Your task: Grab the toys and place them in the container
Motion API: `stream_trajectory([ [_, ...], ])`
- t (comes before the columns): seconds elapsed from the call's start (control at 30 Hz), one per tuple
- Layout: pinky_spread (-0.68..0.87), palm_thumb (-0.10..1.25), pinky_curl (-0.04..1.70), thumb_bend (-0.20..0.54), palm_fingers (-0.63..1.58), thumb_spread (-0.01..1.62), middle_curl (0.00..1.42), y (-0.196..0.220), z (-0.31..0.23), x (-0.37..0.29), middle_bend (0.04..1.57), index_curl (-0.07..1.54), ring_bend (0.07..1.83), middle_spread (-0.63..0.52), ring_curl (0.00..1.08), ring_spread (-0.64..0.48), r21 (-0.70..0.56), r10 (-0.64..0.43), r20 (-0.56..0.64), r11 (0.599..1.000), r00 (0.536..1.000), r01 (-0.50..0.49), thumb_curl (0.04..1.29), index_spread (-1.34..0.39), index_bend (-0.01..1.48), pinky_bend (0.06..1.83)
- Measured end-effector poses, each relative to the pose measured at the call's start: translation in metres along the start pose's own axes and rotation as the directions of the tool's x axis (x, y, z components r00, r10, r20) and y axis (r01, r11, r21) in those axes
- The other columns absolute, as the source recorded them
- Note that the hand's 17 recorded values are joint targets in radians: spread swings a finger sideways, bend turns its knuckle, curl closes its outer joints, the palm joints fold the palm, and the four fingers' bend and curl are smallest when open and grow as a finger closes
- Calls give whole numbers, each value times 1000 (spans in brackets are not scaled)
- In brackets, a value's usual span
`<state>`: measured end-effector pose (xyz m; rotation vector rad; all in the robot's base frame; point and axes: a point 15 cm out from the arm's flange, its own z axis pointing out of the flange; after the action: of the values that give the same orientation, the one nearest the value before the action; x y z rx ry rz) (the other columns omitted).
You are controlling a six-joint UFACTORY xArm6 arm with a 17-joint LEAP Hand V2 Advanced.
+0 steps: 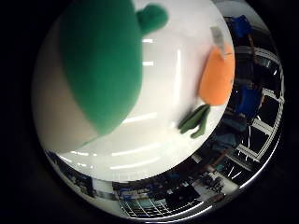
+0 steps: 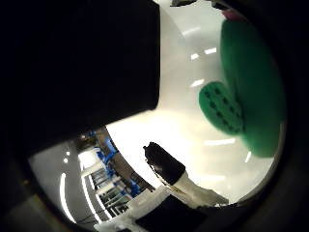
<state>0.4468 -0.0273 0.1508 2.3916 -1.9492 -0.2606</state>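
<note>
Lying on the white table point(image 1: 163, 140), green cactus toy point(image 1: 100, 60) and carrot toy point(image 1: 217, 77); hand point(image 2: 166, 166) state unclear.

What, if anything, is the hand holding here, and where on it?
Nothing, as far as shows. The green plush toy and the carrot toy lie on the white table; the one visible fingertip touches neither.

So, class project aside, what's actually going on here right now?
A robot hand hangs over a glossy white table, close to a green plush toy that fills much of the view from the palm. An orange plush carrot with green leaves lies on the table a little apart from it. One finger reaches out over the table without touching a toy. No toy is held, and no container shows in these views.
</note>
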Motion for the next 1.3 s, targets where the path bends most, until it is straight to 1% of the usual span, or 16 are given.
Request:
stream_trajectory([
  [0.23, 440, 439, 288, -17, 216, 1136, 331, 4, 1, 1, 214, 265, 344, 22, 257, 204, -13, 3, 0, 1000, 1000, -3, 268, -380, 154, 442],
  [0.27, 436, 445, 284, -18, 261, 1135, 334, 4, 1, 2, 224, 261, 378, 11, 262, 197, -11, 5, 0, 1000, 1000, -5, 269, -379, 152, 441],
  [0.33, 415, 479, 273, -12, 395, 1135, 350, 4, -3, 4, 278, 254, 481, -37, 282, 136, -4, 11, -1, 1000, 1000, -11, 277, -361, 148, 437],
  [0.4, 269, 511, 264, -9, 616, 1141, 392, 6, -7, 8, 396, 255, 618, -112, 317, 15, 2, 15, -4, 1000, 1000, -15, 284, -339, 157, 438],
  [0.43, 133, 537, 269, -7, 763, 1147, 412, 7, -11, 9, 447, 236, 724, -157, 342, -77, 7, 18, -6, 1000, 1000, -18, 289, -335, 122, 515],
  [0.5, -255, 585, 330, -10, 1019, 1160, 486, 9, -21, 13, 568, 227, 894, -242, 418, -222, 24, 24, -14, 999, 1000, -24, 298, -341, 147, 746],
  [0.57, -388, 632, 376, -3, 1185, 1170, 553, 14, -23, 15, 687, 273, 964, -272, 464, -271, 27, 31, -14, 999, 999, -31, 307, -360, 237, 830],
  [0.6, -422, 659, 411, -5, 1257, 1173, 596, 19, -22, 14, 758, 321, 1008, -281, 493, -279, 24, 33, -13, 999, 999, -33, 313, -376, 333, 898],
  [0.67, -424, 698, 481, -7, 1241, 1180, 670, 28, -23, 14, 863, 420, 1094, -291, 540, -291, 31, 36, -14, 999, 999, -36, 318, -400, 502, 1032],
  [0.7, -415, 713, 507, -8, 1225, 1183, 695, 29, -27, 14, 898, 457, 1128, -290, 557, -288, 39, 35, -17, 999, 999, -34, 322, -400, 559, 1079],
  [0.8, -343, 845, 614, 14, 1148, 1192, 802, 33, -40, 16, 1053, 626, 1249, -282, 632, -278, 64, 39, -23, 997, 999, -37, 356, -383, 817, 1239],
  [0.9, -291, 946, 693, 28, 1089, 1193, 869, 39, -61, 19, 1130, 730, 1310, -269, 685, -269, 104, 49, -34, 993, 998, -46, 399, -350, 972, 1318],
  [0.97, -258, 981, 741, 19, 1054, 1190, 905, 47, -75, 19, 1162, 775, 1336, -262, 718, -264, 117, 54, -37, 992, 998, -50, 427, -328, 1023, 1350],
  [1.07, -232, 1007, 801, -5, 1024, 1188, 941, 68, -93, 15, 1186, 819, 1358, -254, 756, -258, 103, 62, -29, 993, 998, -59, 460, -306, 1049, 1370],
  [1.2, -220, 1011, 853, -11, 999, 1184, 967, 99, -123, 4, 1203, 845, 1361, -248, 788, -259, 95, 55, -24, 994, 998, -52, 485, -290, 1070, 1375],
  [1.3, -209, 1005, 892, -13, 985, 1182, 981, 122, -153, 2, 1210, 859, 1366, -245, 810, -261, 121, 70, -29, 990, 997, -66, 500, -281, 1080, 1362],
])
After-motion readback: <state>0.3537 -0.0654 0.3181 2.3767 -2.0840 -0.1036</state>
